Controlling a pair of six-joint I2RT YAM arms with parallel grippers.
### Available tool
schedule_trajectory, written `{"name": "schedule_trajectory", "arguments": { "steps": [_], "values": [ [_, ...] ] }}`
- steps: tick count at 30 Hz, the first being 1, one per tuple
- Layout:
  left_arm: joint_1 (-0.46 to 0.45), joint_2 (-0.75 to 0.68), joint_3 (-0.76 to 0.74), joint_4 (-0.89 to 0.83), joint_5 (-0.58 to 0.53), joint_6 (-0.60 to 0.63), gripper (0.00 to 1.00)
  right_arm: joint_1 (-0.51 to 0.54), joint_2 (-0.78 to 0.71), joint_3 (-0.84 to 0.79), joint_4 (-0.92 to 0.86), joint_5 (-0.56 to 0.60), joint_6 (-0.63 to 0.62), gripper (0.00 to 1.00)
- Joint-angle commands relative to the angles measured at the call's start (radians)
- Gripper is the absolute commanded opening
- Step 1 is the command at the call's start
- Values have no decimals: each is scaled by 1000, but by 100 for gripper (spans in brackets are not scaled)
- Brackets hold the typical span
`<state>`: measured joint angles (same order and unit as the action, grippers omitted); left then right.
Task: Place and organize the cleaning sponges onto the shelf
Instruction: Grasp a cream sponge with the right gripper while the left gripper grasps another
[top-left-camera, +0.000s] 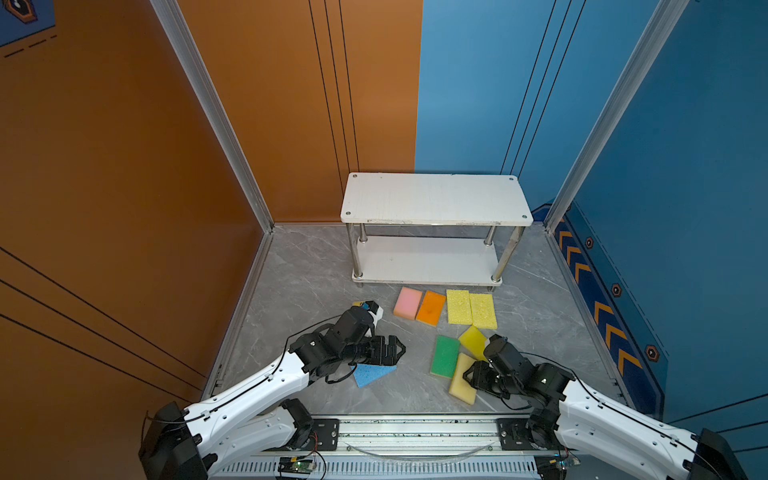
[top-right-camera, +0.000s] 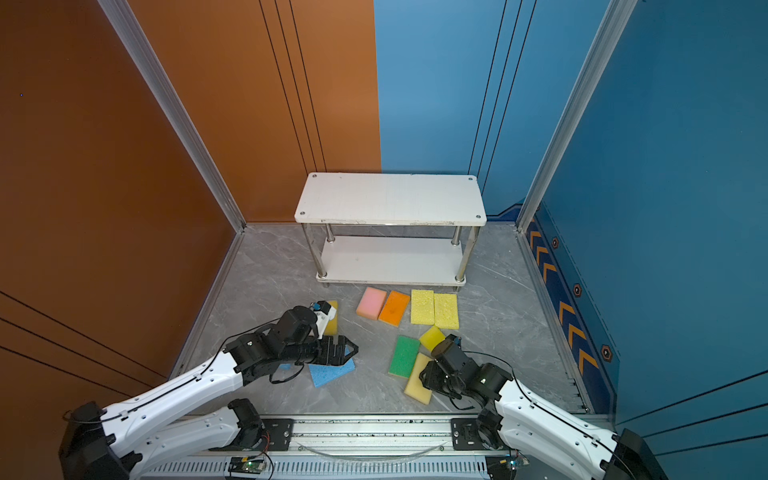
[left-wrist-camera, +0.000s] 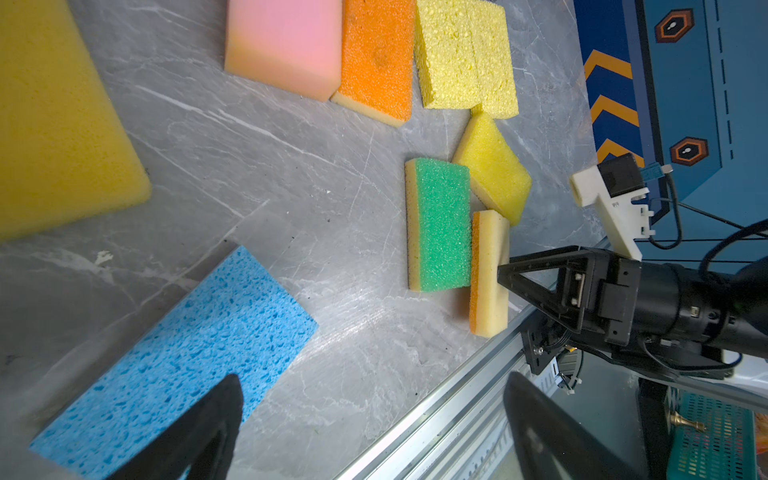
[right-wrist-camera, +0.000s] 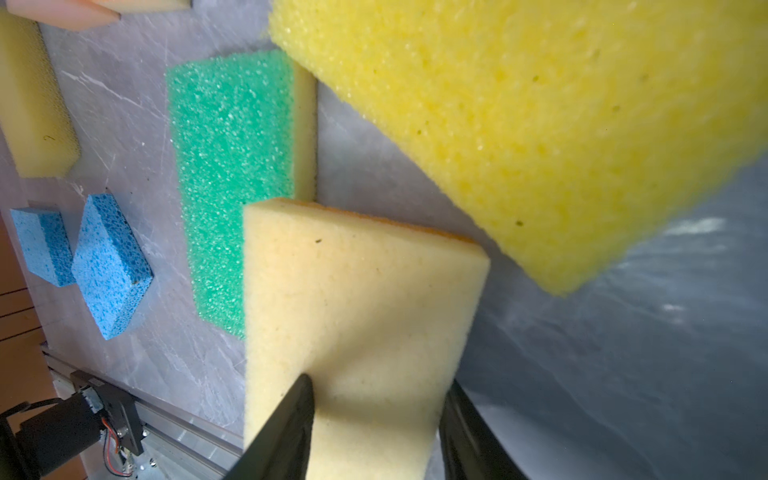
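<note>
Left wall: orange panel (top-left-camera: 104, 166) crossed by slanting thin black lines (top-left-camera: 333, 104).
Back wall: an orange half (top-left-camera: 291, 104) meets a blue half (top-left-camera: 465, 83) at a straight vertical seam, and black lines run down both.
Right wall: blue panel (top-left-camera: 685, 166) with a dark band of orange chevrons (top-left-camera: 602, 316) and hexagon emblems (top-left-camera: 616, 290) along its foot.
Frame: ribbed aluminium posts (top-left-camera: 216, 116) rise from the two back corners.
Floor: grey marble-look surface (top-left-camera: 307, 270) with pale veins, slightly glossy.
Front edge: aluminium rail (top-left-camera: 415, 432) across the near side.
Beyond the rail: teal perforated crate (left-wrist-camera: 710, 440), seen in the left wrist view.
Light: even, with soft shadows.
</note>
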<state>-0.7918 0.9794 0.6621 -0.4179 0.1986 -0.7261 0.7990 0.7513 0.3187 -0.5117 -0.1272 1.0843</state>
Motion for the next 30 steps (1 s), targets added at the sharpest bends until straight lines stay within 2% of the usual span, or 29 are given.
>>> {"name": "schedule_trajectory", "arguments": {
  "steps": [1,7,11,16,20,24,30],
  "values": [
    [12,0,23,2,25,8,98,6,18,-15,9,3,11,43],
    [22,-9,19,7,37,5,98,7,21,2,-1,-1,5,18],
    [40,-28,14,7,52,1,98,16,6,50,-70,23,-14,3],
    [71,-54,15,19,101,-1,98,50,-10,172,-165,77,-77,0],
    [104,-60,-12,143,224,-41,98,51,35,299,-175,57,-169,0],
    [114,-39,-41,347,337,-113,98,43,200,487,-180,-35,-335,0],
    [105,-27,-21,378,378,-105,99,37,404,718,-182,-150,-478,0]
  ]
}}
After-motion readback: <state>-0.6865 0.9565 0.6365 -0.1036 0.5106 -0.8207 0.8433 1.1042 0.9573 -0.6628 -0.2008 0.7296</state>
